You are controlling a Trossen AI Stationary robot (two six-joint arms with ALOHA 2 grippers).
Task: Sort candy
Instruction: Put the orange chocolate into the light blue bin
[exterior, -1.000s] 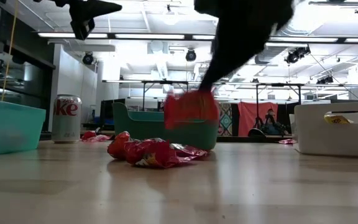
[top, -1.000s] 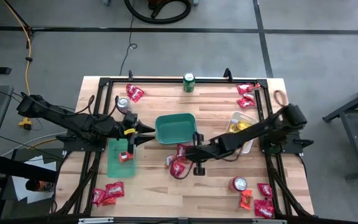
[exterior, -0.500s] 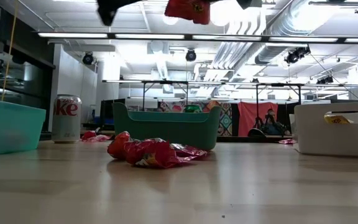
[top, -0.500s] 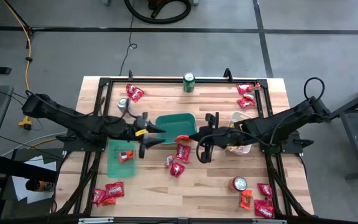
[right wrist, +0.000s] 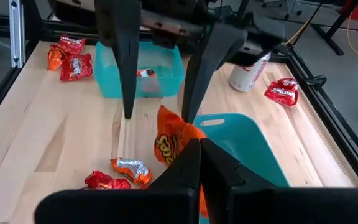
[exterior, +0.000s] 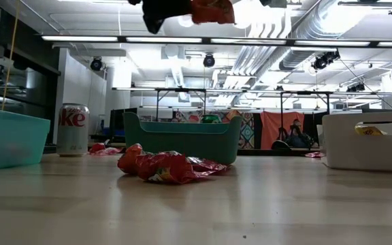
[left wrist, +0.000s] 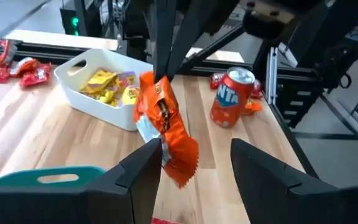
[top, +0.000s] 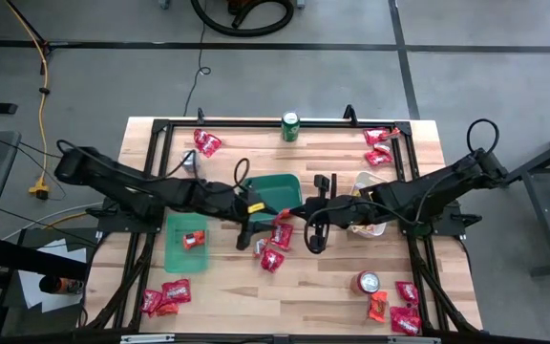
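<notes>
An orange candy packet (left wrist: 163,121) hangs in the air in my right gripper (right wrist: 199,144), over the table's middle, by the dark green bin (top: 273,191). My left gripper (left wrist: 196,144) is open. Its two fingers stand on either side of the packet (right wrist: 169,140), reaching in from the table's left (top: 261,218). More red packets (top: 273,250) lie on the wood below. Near the table's left edge, the light teal bin (top: 175,250) holds one orange packet, and the white bin (top: 359,182) holds yellow candy. My right gripper pinches the orange packet between its two shut fingers (left wrist: 166,56) at the packet's upper end (left wrist: 149,81). The packet hangs below them, crumpled and lifted clear of the table. My left gripper: whether one finger (left wrist: 151,165) touches the packet's lower end, I cannot tell.
A green can (top: 291,126) stands at the far edge, a silver can (top: 190,160) far left and a red can (top: 368,282) near right. Piles of red packets lie near all four corners (top: 206,143) (top: 378,143) (top: 165,298) (top: 399,311). A black frame rims the table.
My right gripper lifted the orange packet up off the middle pile and carried it toward the far edge, then held still. My left gripper moved from over the teal bin toward the table's right, and its open fingers now straddle the held packet.
</notes>
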